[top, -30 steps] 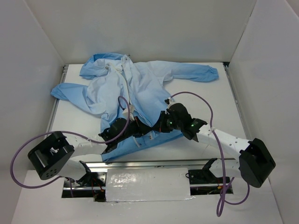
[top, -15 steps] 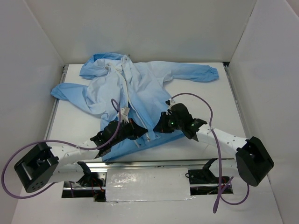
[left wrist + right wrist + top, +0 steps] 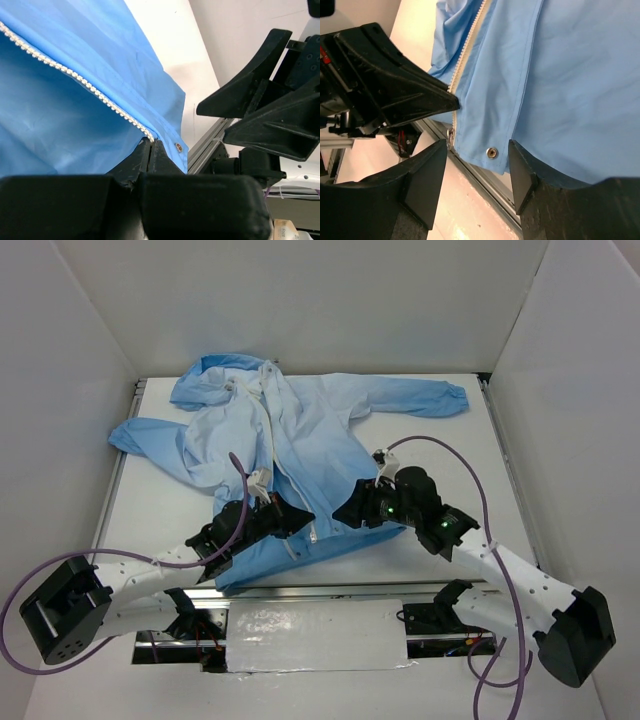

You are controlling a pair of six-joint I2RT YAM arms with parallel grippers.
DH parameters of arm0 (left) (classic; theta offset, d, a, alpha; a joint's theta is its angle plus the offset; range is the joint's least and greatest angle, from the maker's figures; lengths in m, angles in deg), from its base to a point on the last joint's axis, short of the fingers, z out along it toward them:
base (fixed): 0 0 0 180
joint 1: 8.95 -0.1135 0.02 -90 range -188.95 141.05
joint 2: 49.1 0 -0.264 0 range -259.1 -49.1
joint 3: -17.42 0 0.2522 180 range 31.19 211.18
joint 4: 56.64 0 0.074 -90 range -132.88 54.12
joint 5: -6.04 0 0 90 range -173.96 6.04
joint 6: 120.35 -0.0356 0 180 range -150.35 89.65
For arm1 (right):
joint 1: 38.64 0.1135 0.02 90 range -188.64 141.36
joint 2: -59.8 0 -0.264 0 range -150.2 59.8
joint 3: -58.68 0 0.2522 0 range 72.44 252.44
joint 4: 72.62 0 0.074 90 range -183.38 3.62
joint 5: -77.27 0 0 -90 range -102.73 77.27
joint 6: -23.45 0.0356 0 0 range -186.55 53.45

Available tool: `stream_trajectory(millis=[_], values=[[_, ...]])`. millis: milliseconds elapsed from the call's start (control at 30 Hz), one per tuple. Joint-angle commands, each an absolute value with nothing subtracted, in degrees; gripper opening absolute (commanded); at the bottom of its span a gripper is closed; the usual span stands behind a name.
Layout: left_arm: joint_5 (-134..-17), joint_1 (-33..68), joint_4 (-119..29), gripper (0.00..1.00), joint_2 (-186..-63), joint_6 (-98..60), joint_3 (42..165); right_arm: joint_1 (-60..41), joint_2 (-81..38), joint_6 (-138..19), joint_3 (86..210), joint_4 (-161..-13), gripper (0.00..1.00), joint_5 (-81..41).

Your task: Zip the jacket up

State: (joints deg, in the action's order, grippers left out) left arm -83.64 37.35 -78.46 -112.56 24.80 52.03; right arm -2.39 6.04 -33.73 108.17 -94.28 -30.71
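The light-blue jacket [image 3: 300,440] lies spread on the white table, hood at the back, with its white zipper [image 3: 275,455] running down the front. My left gripper [image 3: 293,517] is shut on the jacket's hem at the zipper's bottom end; in the left wrist view its jaws [image 3: 151,145] pinch the fabric where the zipper teeth [image 3: 80,77] end. My right gripper [image 3: 345,512] hangs open just right of it. In the right wrist view its fingertips [image 3: 427,167] straddle the hem corner with a metal snap [image 3: 492,152], holding nothing. The zipper pull [image 3: 451,137] hangs by the left gripper [image 3: 395,90].
A metal rail [image 3: 320,590] runs along the table's near edge, right under the hem. White walls close in the table [image 3: 160,510] at the back and on both sides. Purple cables [image 3: 450,455] loop above both arms.
My right gripper has opened, let go of the hem and drawn slightly right. The left gripper stays shut on the hem while its arm has swung higher and slightly leftward.
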Motion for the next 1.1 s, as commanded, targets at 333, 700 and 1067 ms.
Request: stream_trajectory(millis=[333, 700, 1067], values=[[-79.0, 38.0, -95.4, 0.00, -113.6, 23.5, 51.3, -2.0, 2.2, -33.7, 107.4, -90.0, 0.61, -43.6], [-78.0, 38.1, -100.7, 0.00, -118.2, 24.5, 52.8, -1.4, -0.9, -31.1, 106.7, -83.7, 0.54, -48.8], [-79.6, 38.1, -99.1, 0.00, -116.9, 23.7, 51.9, -1.4, -1.7, -31.0, 106.5, -83.2, 0.13, -47.2]])
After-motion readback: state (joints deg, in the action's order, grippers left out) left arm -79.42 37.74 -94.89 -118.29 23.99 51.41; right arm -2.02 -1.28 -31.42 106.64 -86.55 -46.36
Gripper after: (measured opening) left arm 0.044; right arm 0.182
